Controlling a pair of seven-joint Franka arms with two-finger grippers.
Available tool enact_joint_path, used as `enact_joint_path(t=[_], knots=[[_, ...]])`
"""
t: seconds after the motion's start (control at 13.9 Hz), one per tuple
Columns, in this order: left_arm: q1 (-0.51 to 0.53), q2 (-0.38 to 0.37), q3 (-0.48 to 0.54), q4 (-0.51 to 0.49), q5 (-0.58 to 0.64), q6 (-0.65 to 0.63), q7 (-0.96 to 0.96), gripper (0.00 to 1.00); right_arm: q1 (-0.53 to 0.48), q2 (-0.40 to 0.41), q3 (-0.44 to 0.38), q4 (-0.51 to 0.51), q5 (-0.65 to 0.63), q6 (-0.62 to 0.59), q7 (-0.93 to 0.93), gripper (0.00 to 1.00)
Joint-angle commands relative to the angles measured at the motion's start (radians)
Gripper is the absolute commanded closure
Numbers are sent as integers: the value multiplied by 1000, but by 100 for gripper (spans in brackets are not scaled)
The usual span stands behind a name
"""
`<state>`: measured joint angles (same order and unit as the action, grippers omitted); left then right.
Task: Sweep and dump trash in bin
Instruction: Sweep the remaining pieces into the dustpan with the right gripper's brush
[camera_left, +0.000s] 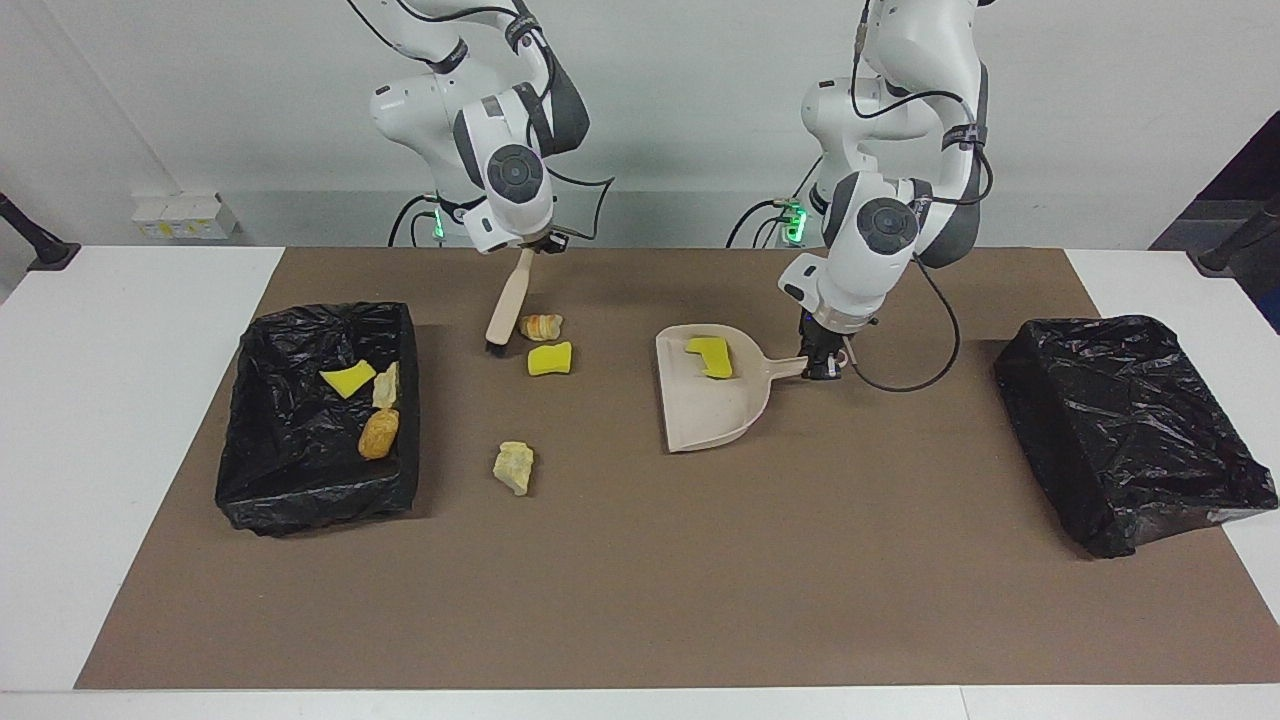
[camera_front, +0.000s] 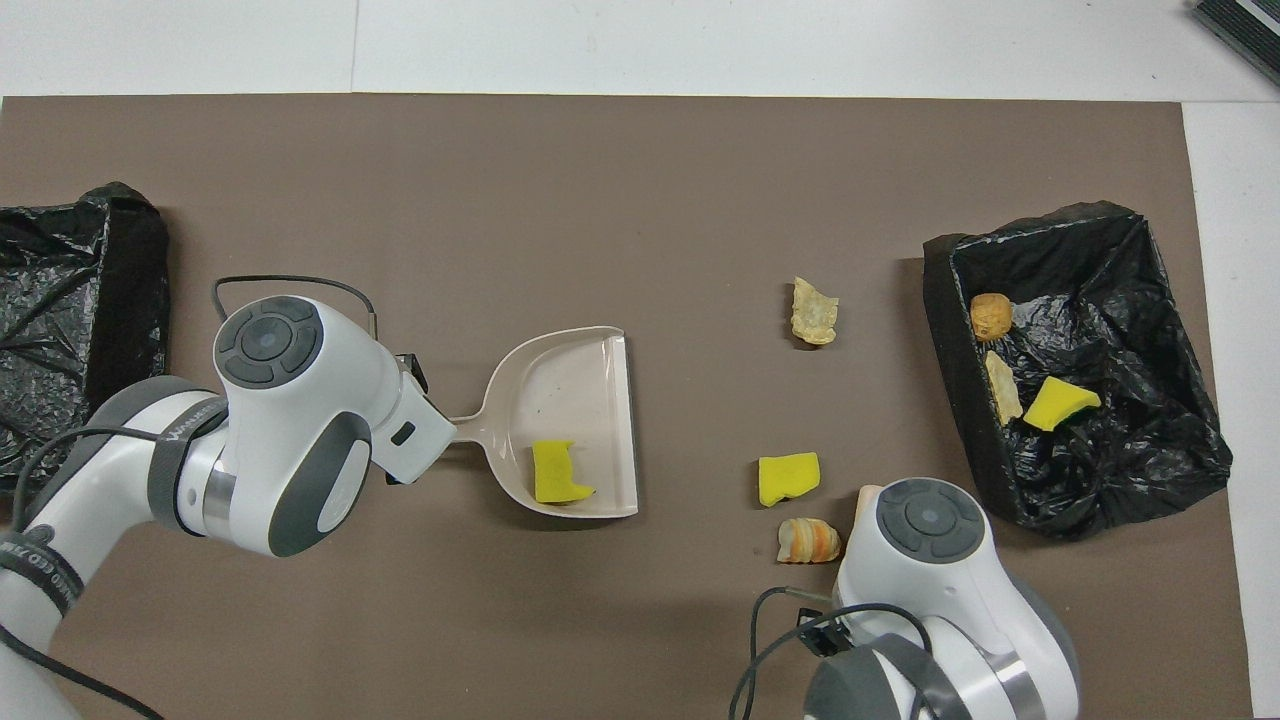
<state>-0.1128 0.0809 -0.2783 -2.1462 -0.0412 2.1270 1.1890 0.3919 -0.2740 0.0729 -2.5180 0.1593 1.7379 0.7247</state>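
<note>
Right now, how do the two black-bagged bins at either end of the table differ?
The bin at the right arm's end stands level with its mouth facing up, while the bin at the left arm's end sits skewed, its black bag covering the top. The first holds three scraps: a yellow sponge chunk, a pale lump and an orange-brown lump; no scraps show in the other. Both are boxy, wrapped in black plastic, and rest on the brown mat.

The wide brown stretch across the lower half of the facing view lies bare, giving free passage between the two black-lined bins (camera_left: 318, 420) (camera_left: 1135, 430). In the upper middle, the dustpan (camera_left: 705, 400), the brush (camera_left: 505, 305) and three loose scraps (camera_left: 550, 358) (camera_left: 541, 326) (camera_left: 515, 467) crowd the tabletop (camera_left: 640, 600).
</note>
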Motion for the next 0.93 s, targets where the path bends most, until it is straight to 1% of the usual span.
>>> enact_joint_path(t=[0.0, 0.14, 0.22, 0.36, 0.43, 0.5, 0.72, 0.86], knots=[[-15, -44, 7, -41, -8, 16, -15, 100, -18, -89, 10, -97, 31, 106, 51, 100], [-21, -46, 7, -44, -8, 14, -20, 100, -5, -85, 11, -97, 113, 152, 70, 100], [-21, -47, 7, -44, -8, 13, -22, 100, 11, -70, 16, -96, 124, 190, 105, 100], [-34, -49, 8, -43, -2, 7, -22, 100, 83, -10, 16, -90, 152, 291, 163, 100], [-36, -49, 10, -41, 9, 4, -22, 100, 111, 8, 16, -70, 167, 316, 198, 100], [-36, -49, 8, -41, 35, 1, -26, 100, 116, 36, 16, -30, 175, 316, 217, 100], [-51, -52, 8, -38, 56, -24, -52, 100, 116, 113, 16, 69, 204, 319, 219, 100], [-77, -52, 5, -23, 159, -56, -138, 100, 117, 195, 21, 157, 206, 318, 225, 100]])
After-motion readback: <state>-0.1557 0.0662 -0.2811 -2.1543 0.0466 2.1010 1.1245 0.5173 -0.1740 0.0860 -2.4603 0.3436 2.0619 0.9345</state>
